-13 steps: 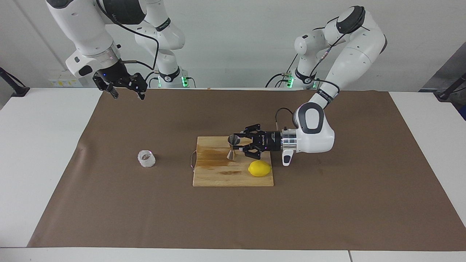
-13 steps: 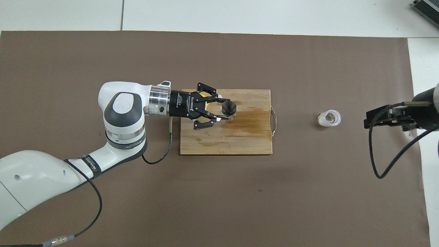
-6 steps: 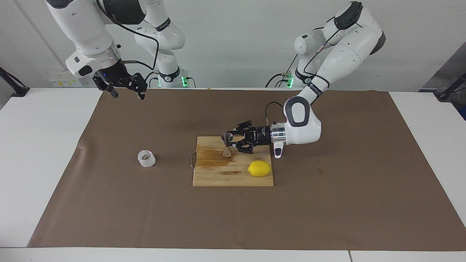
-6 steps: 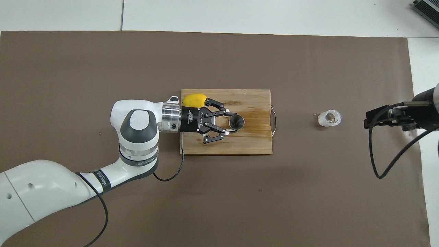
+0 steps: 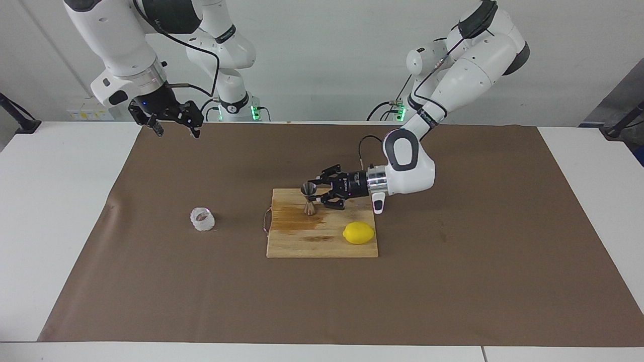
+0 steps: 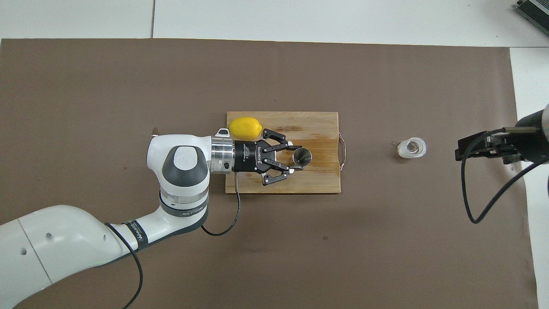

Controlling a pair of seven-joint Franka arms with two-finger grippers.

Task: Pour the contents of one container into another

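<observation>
The steel hourglass jigger (image 5: 309, 199) (image 6: 302, 157) stands upright over the wooden cutting board (image 5: 322, 247) (image 6: 319, 182), its foot at or just above the wood. My left gripper (image 5: 314, 197) (image 6: 295, 159) comes in level from the left arm's end and is shut on the jigger's upper cup. The small faceted glass cup (image 5: 202, 219) (image 6: 411, 148) sits alone on the brown mat, toward the right arm's end. My right gripper (image 5: 177, 131) (image 6: 480, 148) waits open in the air, over the mat's edge at the right arm's end.
A yellow lemon (image 5: 358, 233) (image 6: 245, 127) lies on the board's corner farthest from the robots, at the left arm's end. A dark wet stain (image 5: 294, 217) spreads over the board near its metal handle (image 6: 342, 146). The brown mat (image 5: 453, 281) covers most of the table.
The left arm has carried the jigger across the board toward the robots and the right arm's end, and turned it from tilted to upright. The right arm has not moved.
</observation>
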